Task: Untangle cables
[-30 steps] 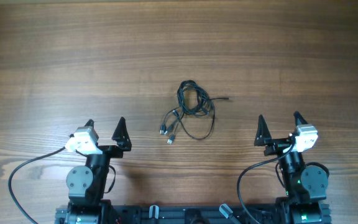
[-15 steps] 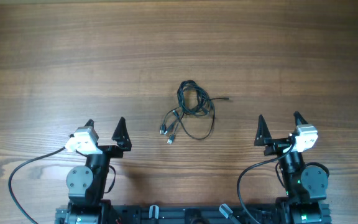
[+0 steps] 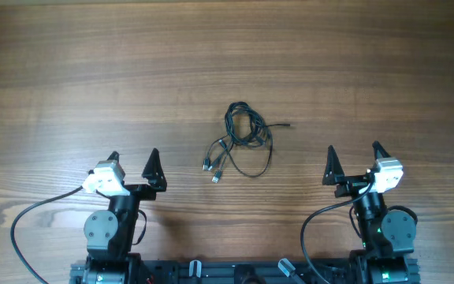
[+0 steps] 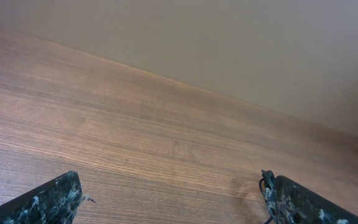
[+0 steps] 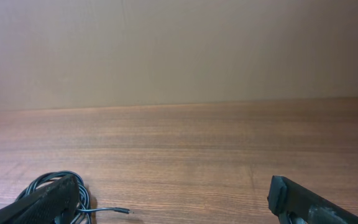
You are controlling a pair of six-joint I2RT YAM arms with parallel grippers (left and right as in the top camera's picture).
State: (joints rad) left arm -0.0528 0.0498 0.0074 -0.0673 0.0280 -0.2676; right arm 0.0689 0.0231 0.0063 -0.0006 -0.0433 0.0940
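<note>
The cables [image 3: 241, 139] lie in one loose black tangle at the middle of the wooden table, with small silvery plugs [image 3: 210, 167] at its near left and one thin end [image 3: 284, 125] poking out to the right. My left gripper [image 3: 132, 157] stands open near the front left, well clear of the tangle. My right gripper [image 3: 353, 150] stands open at the front right, also apart from it. In the right wrist view a coil of the cables [image 5: 82, 194] shows behind my left fingertip [image 5: 55, 198]. A sliver of cable [image 4: 265, 185] peeks beside my right fingertip [image 4: 284, 196] in the left wrist view.
Both arm bases [image 3: 105, 233] sit at the table's front edge with thick black wires [image 3: 22, 225] looping beside them. A plain beige wall [image 5: 179, 50] rises behind the table's far edge.
</note>
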